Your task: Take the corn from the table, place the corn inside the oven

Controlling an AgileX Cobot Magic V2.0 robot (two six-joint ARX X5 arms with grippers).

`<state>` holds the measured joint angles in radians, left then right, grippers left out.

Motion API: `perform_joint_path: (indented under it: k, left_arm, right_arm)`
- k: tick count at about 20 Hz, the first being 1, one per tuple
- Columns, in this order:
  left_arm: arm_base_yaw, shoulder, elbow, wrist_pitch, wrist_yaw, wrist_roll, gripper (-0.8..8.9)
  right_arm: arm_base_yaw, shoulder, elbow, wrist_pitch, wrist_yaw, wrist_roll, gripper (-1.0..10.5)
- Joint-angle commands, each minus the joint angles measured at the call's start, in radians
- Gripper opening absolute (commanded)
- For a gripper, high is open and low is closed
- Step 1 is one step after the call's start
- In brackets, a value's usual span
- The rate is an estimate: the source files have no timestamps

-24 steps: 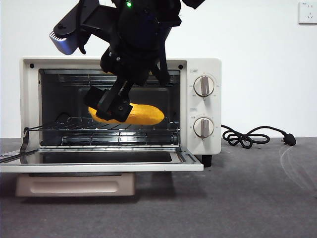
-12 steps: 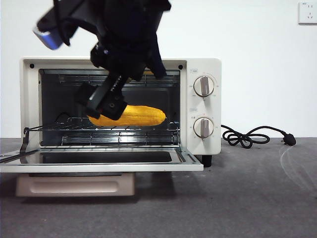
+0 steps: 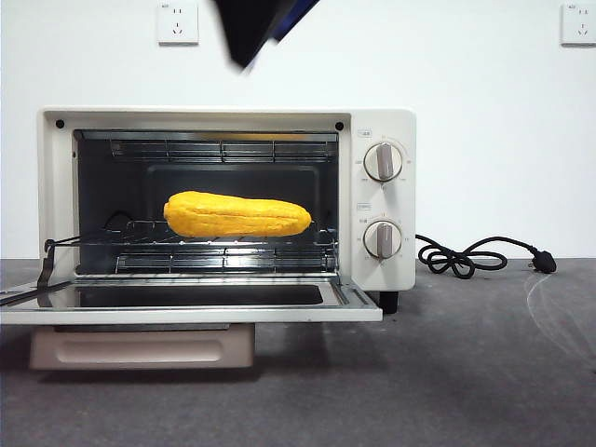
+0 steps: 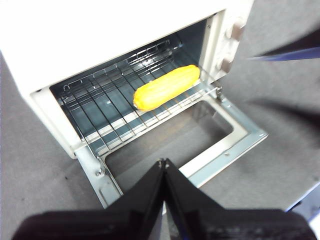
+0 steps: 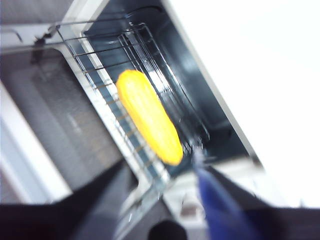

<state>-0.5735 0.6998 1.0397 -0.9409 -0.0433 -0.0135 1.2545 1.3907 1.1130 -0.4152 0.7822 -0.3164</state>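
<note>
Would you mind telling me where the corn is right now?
The corn lies lengthwise on the wire rack inside the open oven, left of its two knobs, with no gripper touching it.

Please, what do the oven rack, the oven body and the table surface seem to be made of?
The oven rack looks like thin bare metal wire: it shines and reflects light. The oven body seems to be painted metal or plastic, cream-white and smooth with a mild gloss; the pictures cannot settle which. The table appears covered in dark grey, felt-like fabric, matte and rough.

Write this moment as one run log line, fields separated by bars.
corn: on oven rack | door: open | left gripper: shut, empty | right gripper: open, empty
</note>
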Motion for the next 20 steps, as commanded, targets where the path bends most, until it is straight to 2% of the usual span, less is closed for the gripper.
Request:
perform_joint_path:
  k: [1, 4, 5, 7, 10, 13, 16, 20]
  left_arm:
    - [-0.003, 0.050, -0.005, 0.038, -0.002, 0.065, -0.06]
    - [0.002, 0.130, -0.005, 0.057, 0.008, 0.116, -0.07]
    - [0.011, 0.156, -0.005, 0.059, 0.052, 0.121, -0.08]
    - [0.032, 0.177, -0.005, 0.061, 0.128, 0.128, -0.08]
    - [0.090, 0.198, -0.005, 0.068, 0.267, 0.150, -0.08]
    - [0.175, 0.203, -0.009, 0.067, 0.381, 0.154, -0.08]
    - [0.330, 0.201, -0.013, 0.038, 0.476, 0.158, -0.08]
    - [0.534, 0.201, -0.028, -0.014, 0.660, 0.175, -0.08]
  right_arm:
    - [0.010, -0.079, 0.005, -0.109, 0.003, 0.177, 0.6]
    - [0.008, -0.172, 0.005, -0.287, 0.003, 0.306, -0.1]
    - [0.007, -0.202, 0.005, -0.344, -0.004, 0.347, -0.1]
    - [0.005, -0.231, 0.005, -0.386, -0.040, 0.372, -0.1]
    - [-0.026, -0.277, 0.005, -0.406, -0.157, 0.394, -0.1]
    - [-0.083, -0.311, 0.005, -0.404, -0.310, 0.394, -0.1]
    - [-0.197, -0.334, 0.005, -0.398, -0.459, 0.391, -0.1]
    - [-0.395, -0.333, 0.005, -0.393, -0.769, 0.389, -0.1]
